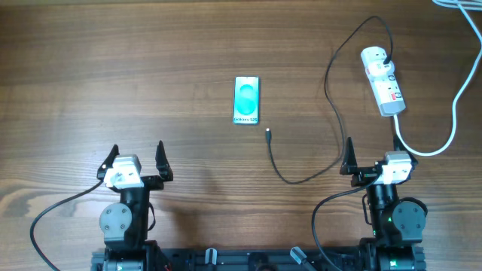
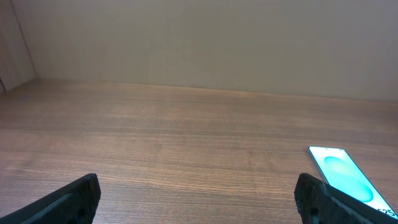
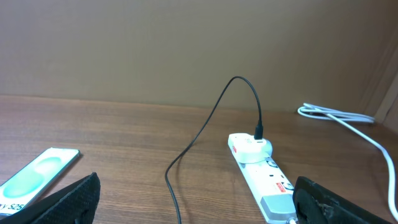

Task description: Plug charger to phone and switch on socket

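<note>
Wood-grain table (image 1: 151, 60) carried every item I inspected.

Holder: one white socket (image 1: 382, 90) lay at the far right, angled, ahead of my right gripper (image 3: 199, 208). One white adapter (image 3: 249, 148) sat plugged in at its far end. Small red switch marks showed along its top; I could not tell their position.

Count:
- One phone (image 1: 246, 100), face up, cyan screen lit, near the table's middle, between my two arms and farther out than both.
- One charger (image 1: 328, 113), a thin black cable. It rose from the adapter in an arch, swept left, ran down toward me and curled back up to its tip (image 1: 269, 135).
- One thick white cord (image 1: 452, 113), leaving the socket's near end and looping off to the far right.
- Two grippers, mine.

Position of the tip: on the table just beside the phone's near right corner, apart from it, not inserted.

Fingers: my left gripper (image 1: 136, 150) stood with fingers wide apart, holding nothing, above bare wood, with the phone ahead and to its right. My right gripper likewise stood spread wide and empty.

In the way: the charger's low loop passed close by my right gripper's left finger and lay between that gripper and the phone. The white cord curved close past its right side.
</note>
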